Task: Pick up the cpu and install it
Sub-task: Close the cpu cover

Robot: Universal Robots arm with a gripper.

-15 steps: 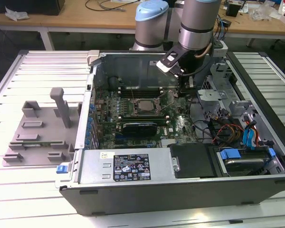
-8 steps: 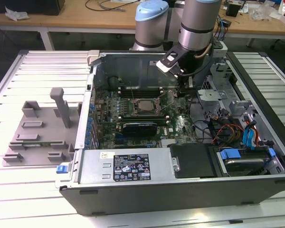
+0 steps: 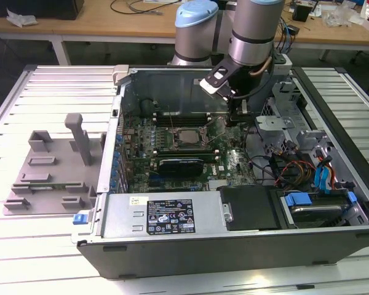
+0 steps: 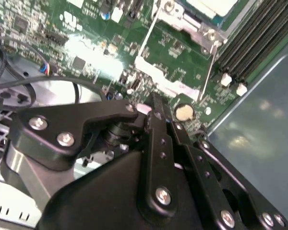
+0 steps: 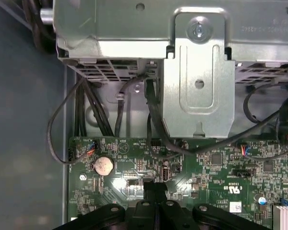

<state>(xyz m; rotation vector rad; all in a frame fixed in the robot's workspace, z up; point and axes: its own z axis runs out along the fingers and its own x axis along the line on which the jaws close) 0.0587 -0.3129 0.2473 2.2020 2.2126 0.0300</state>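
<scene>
The cpu (image 3: 186, 137) appears to lie in the socket near the middle of the motherboard (image 3: 234, 165), a silvery square inside a dark frame, on the side of the board toward the memory slots (image 4: 249, 43); whether it is seated flat I cannot tell. The claw (image 5: 156, 186) holds nothing — its two fingers are pressed together, tips pointing down just above the board near the corner where the coin cell (image 5: 104, 165) sits, well apart from the chip. The open computer case (image 3: 172, 246) rests in the middle of the counter (image 3: 49, 86). The danger, as I judge it, lies in how crowded that corner is. The tips hang close over small soldered parts, so a slight drop or a sideways drag would likely scrape them or knock the coin cell out of its holder. Black cables (image 5: 152, 120) run down from the metal drive bracket (image 5: 199, 96) across the board's edge near the claw — a turn of the wrist could hook one and tug its plug. The thin socket lever (image 4: 209, 72) runs near the fingers in the second wrist view; a push that slips off it could bend it or strike the board. And if the chip sits at all askew, any clamping load on it risks bent contacts.
</scene>
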